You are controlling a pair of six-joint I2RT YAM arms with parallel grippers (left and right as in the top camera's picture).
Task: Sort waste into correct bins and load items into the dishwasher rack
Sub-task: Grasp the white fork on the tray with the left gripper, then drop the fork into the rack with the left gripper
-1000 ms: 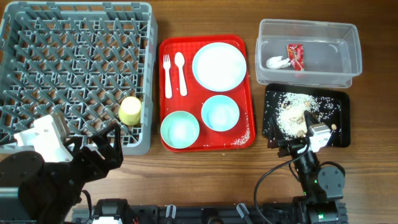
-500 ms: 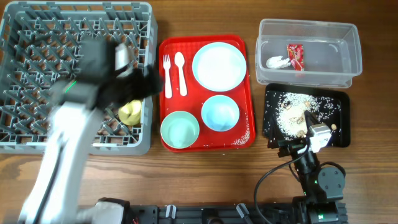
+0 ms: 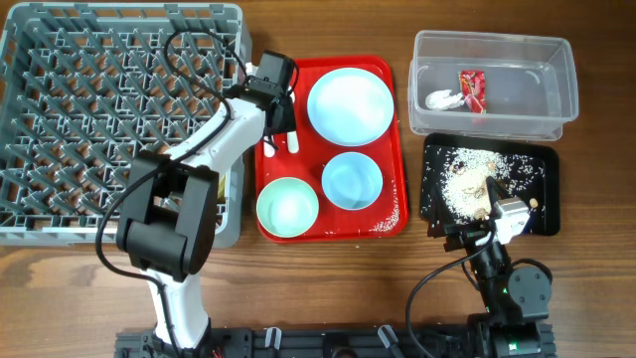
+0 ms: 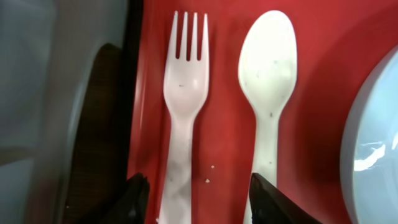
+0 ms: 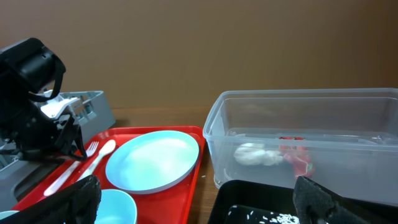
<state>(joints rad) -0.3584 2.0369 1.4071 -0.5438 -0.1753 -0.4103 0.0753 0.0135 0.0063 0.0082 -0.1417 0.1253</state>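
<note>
Left hand (image 4: 200,198): half open, empty, poised over the tray (image 4: 221,37) so the fork (image 4: 184,106) handle sits between my fingertips. Fork: left of centre in wrist view, just beside spoon (image 4: 267,81), not touching.

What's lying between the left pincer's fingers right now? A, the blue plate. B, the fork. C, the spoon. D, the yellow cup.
B: the left wrist view shows the handle of the fork between the fingers of the open left pincer, the spoon beside one finger.
</note>
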